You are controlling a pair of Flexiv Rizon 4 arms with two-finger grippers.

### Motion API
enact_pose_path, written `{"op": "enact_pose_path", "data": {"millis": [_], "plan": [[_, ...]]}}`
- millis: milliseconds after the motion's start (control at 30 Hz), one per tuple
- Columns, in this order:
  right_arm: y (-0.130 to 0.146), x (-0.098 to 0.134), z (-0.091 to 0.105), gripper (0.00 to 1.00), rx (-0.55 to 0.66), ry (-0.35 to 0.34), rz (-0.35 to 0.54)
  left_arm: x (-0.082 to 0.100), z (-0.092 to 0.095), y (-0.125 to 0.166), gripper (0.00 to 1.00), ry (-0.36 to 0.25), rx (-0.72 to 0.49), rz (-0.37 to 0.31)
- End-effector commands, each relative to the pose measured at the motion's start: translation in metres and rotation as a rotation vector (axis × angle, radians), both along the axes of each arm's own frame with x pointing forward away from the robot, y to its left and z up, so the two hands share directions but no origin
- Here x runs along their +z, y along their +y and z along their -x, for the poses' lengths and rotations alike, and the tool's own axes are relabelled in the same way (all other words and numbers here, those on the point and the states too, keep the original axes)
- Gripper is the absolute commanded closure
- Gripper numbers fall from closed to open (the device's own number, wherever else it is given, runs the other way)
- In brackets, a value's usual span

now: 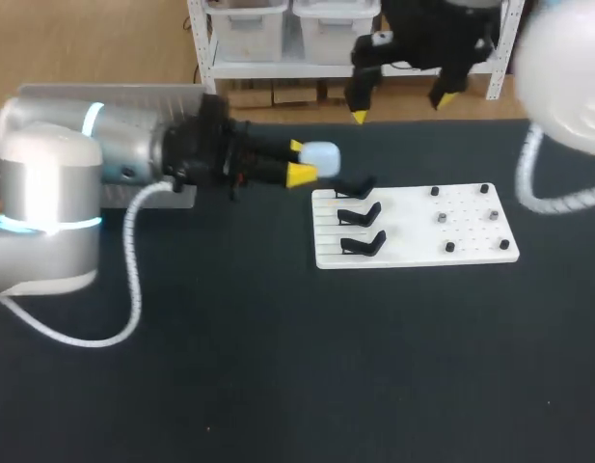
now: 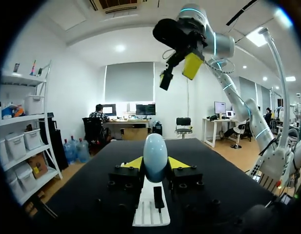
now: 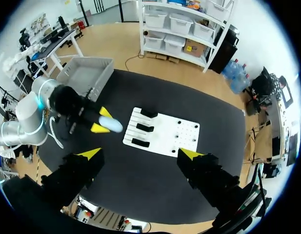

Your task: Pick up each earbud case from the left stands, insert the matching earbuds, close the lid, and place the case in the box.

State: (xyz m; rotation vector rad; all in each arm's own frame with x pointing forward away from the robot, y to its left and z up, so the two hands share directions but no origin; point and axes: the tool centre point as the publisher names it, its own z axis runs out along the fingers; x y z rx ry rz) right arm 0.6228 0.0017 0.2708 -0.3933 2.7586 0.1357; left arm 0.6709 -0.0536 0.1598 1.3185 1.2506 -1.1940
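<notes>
In left pincer [image 1: 299, 161], smooth egg-shaped earbud case [image 1: 321, 157]

Left arm: reaches in level, its gripper [image 1: 302, 160] clamped on an earbud case [image 1: 321, 156].
Right arm: raised high, its gripper [image 1: 400, 107] spread wide.

The left arm [image 1: 56, 193] is a fat silvery-white cylinder banded with glowing cyan rings, and a white ribbed hose [image 1: 133, 270] loops off it. The left gripper [image 1: 299, 161] is black and blocky, its fingers [image 1: 301, 175] tipped bright yellow. The right arm [image 1: 562, 77] is rounded and white, trailing a second hose [image 1: 543, 205]. The right gripper [image 1: 400, 108] is black and yellow-tipped too.
</notes>
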Motion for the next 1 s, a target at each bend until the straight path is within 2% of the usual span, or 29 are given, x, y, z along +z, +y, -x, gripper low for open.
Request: {"op": "enact_pose_path", "data": {"millis": [33,100,167,367,467,600,833,1000], "plan": [[-0.011,-0.004,0.02,0.0,-0.008,-0.2,-0.068,0.026,0.02,0.049,1.0,-0.029,0.192,-0.036],[-0.011,-0.004,0.02,0.0,-0.008,-0.2,-0.068,0.029,0.011,0.075,1.0,-0.033,0.256,-0.067],[-0.011,-0.004,0.02,0.0,-0.008,-0.2,-0.068,0.031,-0.002,0.104,1.0,-0.027,0.329,-0.066],[-0.011,-0.004,0.02,0.0,-0.008,-0.2,-0.068,0.017,-0.055,0.194,1.0,0.026,0.585,-0.078],[-0.011,-0.004,0.02,0.0,-0.008,-0.2,-0.068,0.013,-0.084,0.231,1.0,0.028,0.654,-0.153],[-0.011,-0.004,0.02,0.0,-0.008,-0.2,-0.068,0.012,-0.122,0.269,1.0,0.039,0.692,-0.217],[-0.011,-0.004,0.02,0.0,-0.008,-0.2,-0.068,0.002,-0.178,0.314,1.0,0.069,0.683,-0.286],[-0.011,-0.004,0.02,0.0,-0.008,-0.2,-0.068,-0.007,-0.202,0.327,1.0,0.091,0.637,-0.32]]}}
